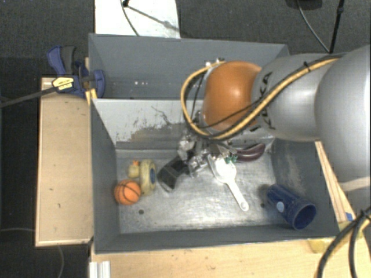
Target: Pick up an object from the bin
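Your end effector (194, 155) sits low in the middle of the bin (104, 167), just beside a small black block (171, 174) and a white plastic spoon (232, 184); open or closed, you cannot tell. The spoon is probably light, stiff and slippery, so take its handle crosswise.

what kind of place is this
Probably a robotics lab picking station: a robot arm over a grey metal bin of loose things, like an orange ball and a blue cup.
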`<action>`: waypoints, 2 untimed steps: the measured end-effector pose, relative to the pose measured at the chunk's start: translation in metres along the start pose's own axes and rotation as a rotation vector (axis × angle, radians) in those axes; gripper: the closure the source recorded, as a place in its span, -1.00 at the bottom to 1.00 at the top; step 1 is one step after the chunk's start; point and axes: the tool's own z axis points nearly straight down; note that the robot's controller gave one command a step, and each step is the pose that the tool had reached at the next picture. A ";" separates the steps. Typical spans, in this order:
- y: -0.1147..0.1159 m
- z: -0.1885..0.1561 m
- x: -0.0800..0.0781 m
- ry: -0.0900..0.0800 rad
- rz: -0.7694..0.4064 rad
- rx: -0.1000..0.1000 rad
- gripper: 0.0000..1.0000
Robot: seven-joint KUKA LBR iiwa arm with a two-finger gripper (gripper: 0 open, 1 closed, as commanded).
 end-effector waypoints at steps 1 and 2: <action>0.000 0.000 0.000 0.000 0.002 0.000 1.00; 0.000 0.000 0.000 0.000 0.002 0.000 1.00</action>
